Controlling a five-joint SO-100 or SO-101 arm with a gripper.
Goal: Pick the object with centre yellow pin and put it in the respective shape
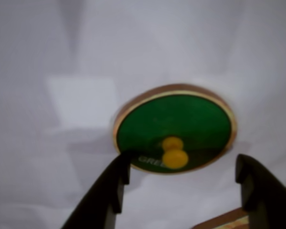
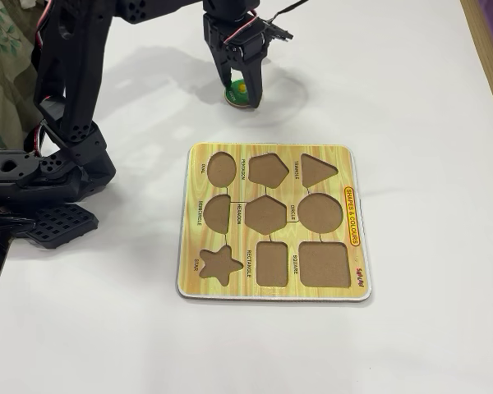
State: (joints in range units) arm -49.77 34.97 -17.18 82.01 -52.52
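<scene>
We see the gripper [image 1: 181, 179] spread wide in the wrist view, its two dark fingers [image 1: 107, 191] standing apart with nothing held between the tips. The disc [image 1: 181, 124] lies flat on the white table [image 1: 47, 57] just beyond them, green on top with a wooden rim, a yellow knob [image 1: 175, 158] at its centre and white lettering that we cannot read in full because the knob covers part of it. The left finger's tip overlaps the disc's near-left edge in this view; whether it touches we cannot tell. The right finger sits clear of the disc.

In the fixed view we find the gripper [image 2: 242, 92] pointing down over the disc [image 2: 237, 89], which shows only as a small green and yellow patch between the fingers, near the top of the picture. The board [image 2: 273, 160] lies well apart from the disc, lower on the table [image 2: 411, 98], with all its cutouts empty. The circle recess [image 2: 320, 213] sits in the board's middle row at the right, beside the hexagon cutout [image 2: 265, 214]
</scene>
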